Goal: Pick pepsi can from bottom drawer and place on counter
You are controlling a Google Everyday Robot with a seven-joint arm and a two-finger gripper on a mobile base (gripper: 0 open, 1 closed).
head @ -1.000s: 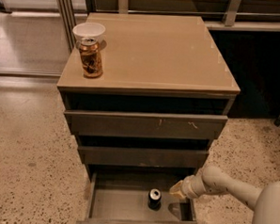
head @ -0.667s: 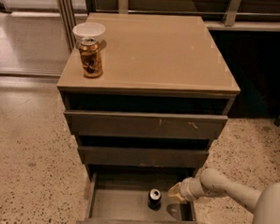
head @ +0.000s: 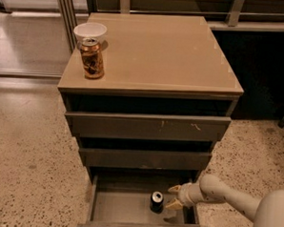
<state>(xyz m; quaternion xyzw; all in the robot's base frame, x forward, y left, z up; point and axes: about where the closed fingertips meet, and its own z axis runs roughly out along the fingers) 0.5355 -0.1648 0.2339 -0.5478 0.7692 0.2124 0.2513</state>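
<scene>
Currently the pepsi can point(head: 156, 201) stands upright on the floor of the pulled-out bottom drawer point(head: 118, 207), right of centre, with its silver top facing up. The end effector point(head: 170, 197) reaches in from the right at about the can's height. Its two pale fingers point(head: 175, 188) are spread apart, with the tips just beside the can's right side and nothing between them yet; whether a tip touches the can I cannot tell. The can is probably a thin metal cylinder, stiff enough for a moderate squeeze but smooth and likely slippery, and it would dent under a hard one. Whether it is full or empty does not show. If empty, it would be light and easy to knock over with a nudge from one finger. The best hold looks like a side grasp at mid-height, across the widest part of the body and below the rim. The middle drawer point(head: 144, 158) overhangs the back of the tray, so the lift will likely need to come forward before rising to the counter surface point(head: 159, 54), where a brown patterned can point(head: 92, 59) and a white bowl point(head: 90, 31) stand along the left side.
</scene>
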